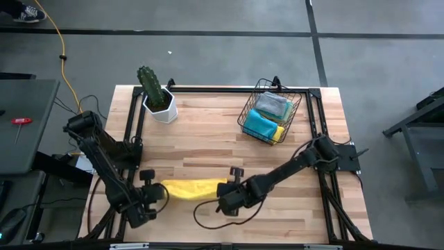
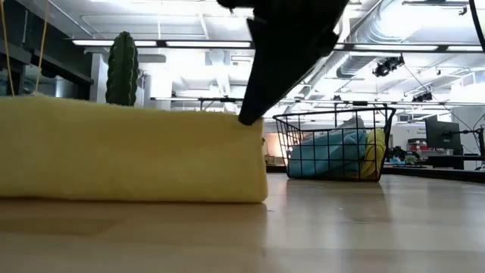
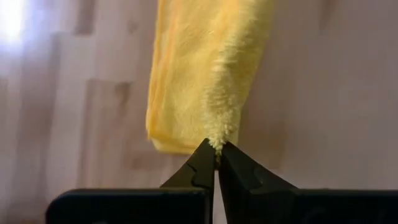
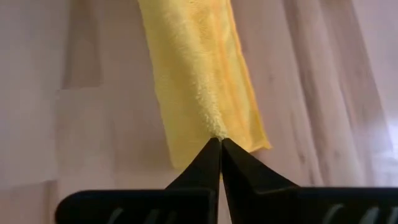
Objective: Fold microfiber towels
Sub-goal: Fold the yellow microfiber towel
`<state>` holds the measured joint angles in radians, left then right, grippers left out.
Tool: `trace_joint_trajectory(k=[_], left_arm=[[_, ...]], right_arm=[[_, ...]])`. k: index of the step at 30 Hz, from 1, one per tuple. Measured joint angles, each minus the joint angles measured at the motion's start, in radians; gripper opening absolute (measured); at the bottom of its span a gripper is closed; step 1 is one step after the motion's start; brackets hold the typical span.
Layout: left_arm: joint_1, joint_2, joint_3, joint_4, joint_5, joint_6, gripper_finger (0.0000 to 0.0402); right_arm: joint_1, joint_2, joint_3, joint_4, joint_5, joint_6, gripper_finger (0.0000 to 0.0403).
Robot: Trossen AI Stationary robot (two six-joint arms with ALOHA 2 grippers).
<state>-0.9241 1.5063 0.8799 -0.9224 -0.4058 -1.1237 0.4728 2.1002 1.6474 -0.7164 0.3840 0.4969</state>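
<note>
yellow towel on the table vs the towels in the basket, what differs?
The yellow towel lies stretched out in a long strip on the bare wood; the basket towels sit bunched in the black wire basket. The yellow towel is pinched at its ends by the left gripper and right gripper; the basket towels are untouched.

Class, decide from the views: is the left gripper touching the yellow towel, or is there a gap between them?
Touching. In the left wrist view, the left gripper has its fingertips shut on the fuzzy raised edge of the yellow towel, with no gap showing.
</note>
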Motion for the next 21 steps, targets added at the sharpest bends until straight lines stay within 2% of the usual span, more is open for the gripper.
trace_joint_trajectory(k=[9,21], left_arm=[[0.021,0.008,-0.099,-0.013,0.031,-0.079,0.0001],[0.041,0.008,-0.114,-0.015,-0.048,-0.053,0.0003]], right_arm=[[-0.040,0.000,-0.024,0.013,0.001,0.024,0.0000],[-0.063,-0.001,-0.093,0.047,0.000,0.106,0.0000]])
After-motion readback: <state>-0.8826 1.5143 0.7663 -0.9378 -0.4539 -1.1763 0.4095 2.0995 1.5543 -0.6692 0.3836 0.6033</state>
